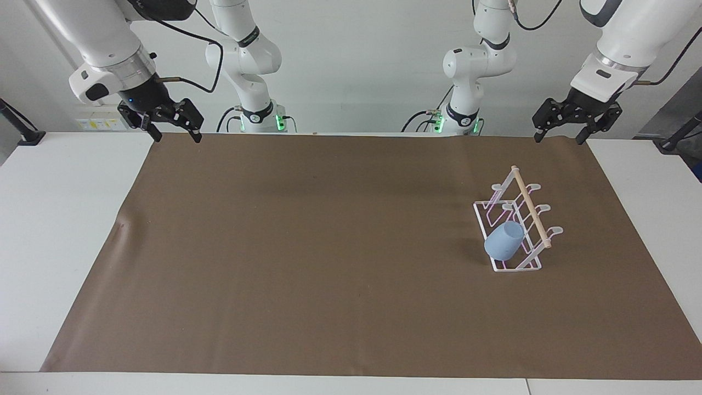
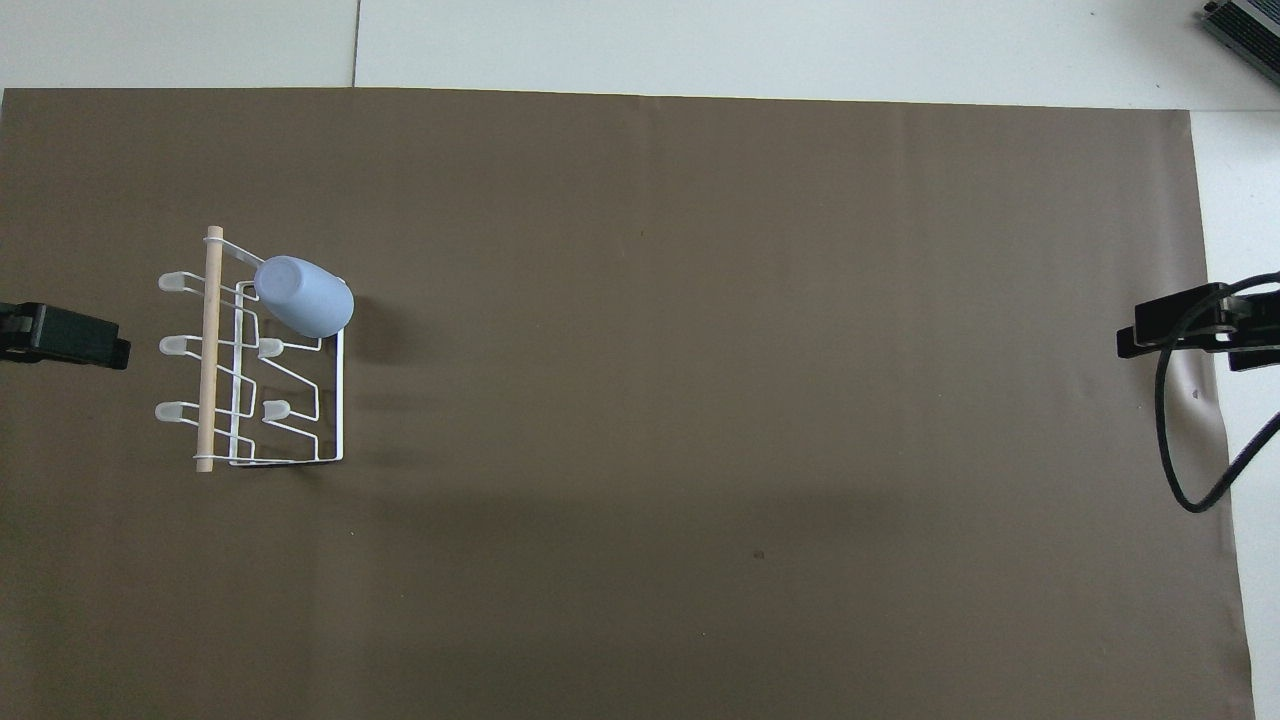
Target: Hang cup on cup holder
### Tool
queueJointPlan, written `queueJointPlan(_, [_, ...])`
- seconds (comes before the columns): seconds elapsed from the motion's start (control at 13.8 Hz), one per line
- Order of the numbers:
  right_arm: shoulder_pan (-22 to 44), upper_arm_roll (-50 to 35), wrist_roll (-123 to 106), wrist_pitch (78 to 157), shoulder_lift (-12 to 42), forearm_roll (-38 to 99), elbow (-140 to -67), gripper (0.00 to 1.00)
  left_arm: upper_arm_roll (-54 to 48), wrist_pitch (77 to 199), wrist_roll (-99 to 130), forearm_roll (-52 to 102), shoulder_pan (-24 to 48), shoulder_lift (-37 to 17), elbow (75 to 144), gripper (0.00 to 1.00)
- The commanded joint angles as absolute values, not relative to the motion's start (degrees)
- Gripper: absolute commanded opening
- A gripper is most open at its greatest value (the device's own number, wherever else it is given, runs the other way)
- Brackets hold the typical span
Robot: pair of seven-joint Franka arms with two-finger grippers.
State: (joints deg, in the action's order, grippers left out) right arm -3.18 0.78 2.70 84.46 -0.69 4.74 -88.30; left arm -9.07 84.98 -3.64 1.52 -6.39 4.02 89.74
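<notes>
The left gripper [image 1: 560, 134] hangs in the air over the brown paper mat [image 1: 307, 263], at the left arm's end of the table, its fingers spread apart and holding nothing. The right gripper [image 1: 171, 133] hangs over the mat's edge at the right arm's end, its fingers likewise spread and empty.

Toward the left arm's end, the white wire cup holder [image 1: 513, 222] stands on the mat. Its light wooden dowel [image 1: 530, 207] runs along the top, with its long axis pointing roughly away from the robots. Slanted prongs with rounded tips stick out to both sides of the dowel.

The light blue cup [image 1: 503, 241] sits upside down on a prong at the rack's end farthest from the robots, on the side facing the table's middle. It is tilted: its closed base points up and toward the dowel, and its mouth faces down into the rack.

The mat covers most of the white table [image 1: 60, 219]. A plain pale wall [image 1: 356, 66] rises at the robots' end.
</notes>
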Motion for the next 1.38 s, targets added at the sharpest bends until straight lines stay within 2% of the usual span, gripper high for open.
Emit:
queueJointPlan(0.0, [-2.7, 1.0, 3.3, 84.6, -1.2, 3.7, -88.4, 1.00, -8.8, 83.4, -1.8, 2.5, -6.2, 2.5, 86.8, 1.00])
queueJointPlan(0.44, [-2.8, 1.0, 3.3, 84.6, -1.2, 3.7, -88.4, 1.00, -4.7, 84.0, -1.9, 2.4, -2.8, 2.7, 87.3, 1.00])
queueJointPlan(1.31, [-2.8, 0.9, 3.3, 84.6, -1.2, 3.7, -88.4, 1.00, -4.4, 83.8, -2.4, 2.5, -3.6, 3.2, 88.3, 1.00])
